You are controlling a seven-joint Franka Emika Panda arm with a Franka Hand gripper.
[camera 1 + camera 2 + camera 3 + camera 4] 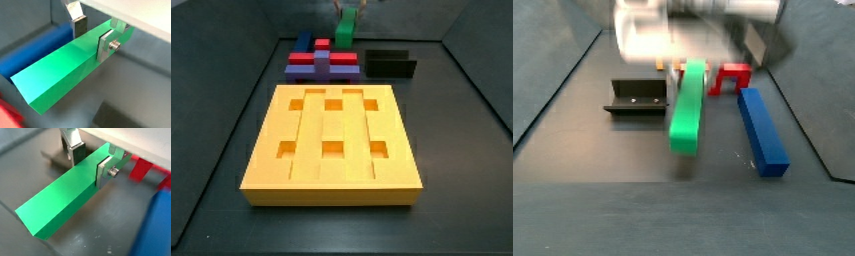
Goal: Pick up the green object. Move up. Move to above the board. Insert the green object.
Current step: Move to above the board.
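Observation:
The green object (63, 70) is a long green bar. It lies between my gripper's (92, 37) two fingers near its middle in both wrist views (63, 200). One silver finger with a screw (107, 45) presses its near side, and the dark pad of the other finger (79, 27) sits against its far side. In a side view the bar (686, 110) hangs lengthwise under the gripper (688, 66), a little above the floor with a shadow under it. It shows end-on at the back (346, 24). The yellow-orange board (331, 182) lies in front, apart from the bar.
A long blue bar (762, 130) lies on the floor beside the green one. A red block (730, 76) stands behind it. Red, blue and purple blocks (321, 66) and a small black open box (389, 62) stand behind the board. Dark walls enclose the floor.

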